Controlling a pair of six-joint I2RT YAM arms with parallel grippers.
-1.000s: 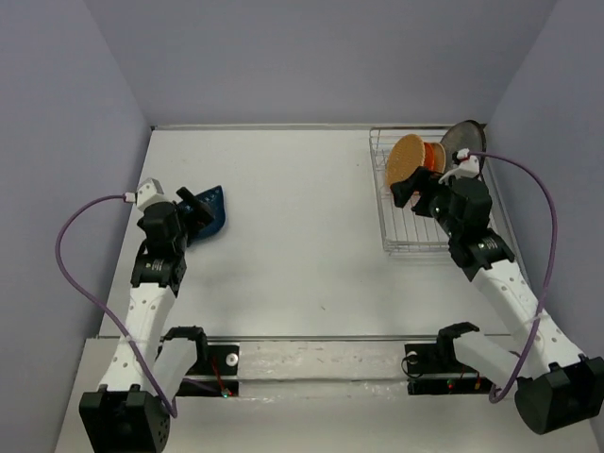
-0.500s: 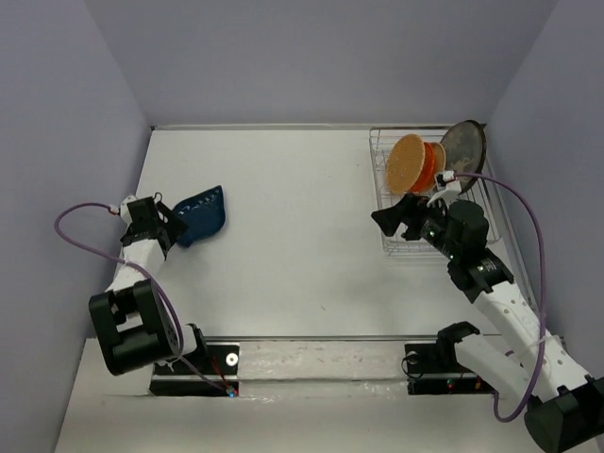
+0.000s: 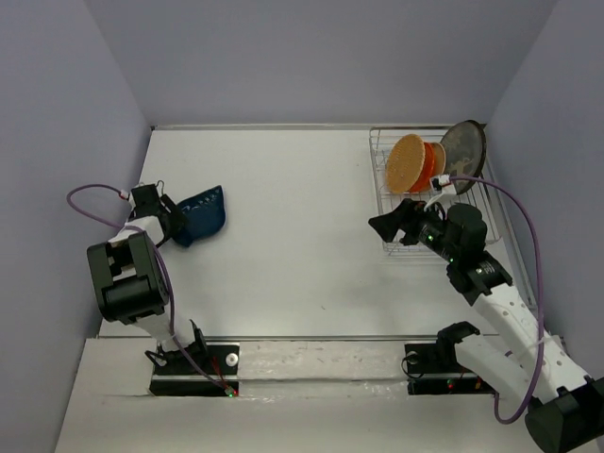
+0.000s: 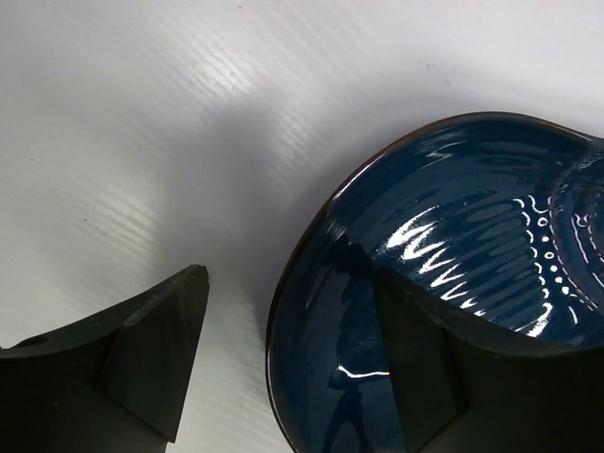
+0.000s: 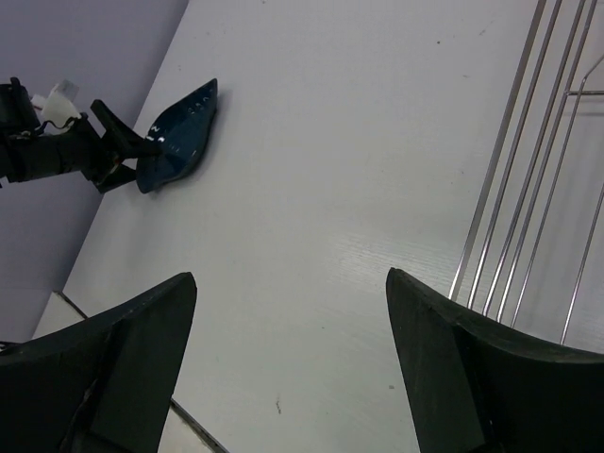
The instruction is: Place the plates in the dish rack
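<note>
Left fingers [image 4: 151, 359] spread, dark blue leaf plate [image 4: 472, 217] rim between them on the surface [image 4: 142, 113]; glazed, stiff, likely slippery and chip-prone, so pinch rim squarely; right fingers [image 5: 113, 377] spread, empty.

Plates: 5 seen. One blue plate [image 3: 200, 213] at left. Four stand in the rack [image 3: 380, 200] at far right: two tan plates [image 3: 406, 162], orange plate [image 3: 433, 159], grey plate [image 3: 464, 143]. Racks: 1. Arms: 2, left arm [image 3: 127, 274] and right arm [image 3: 493, 288].
</note>
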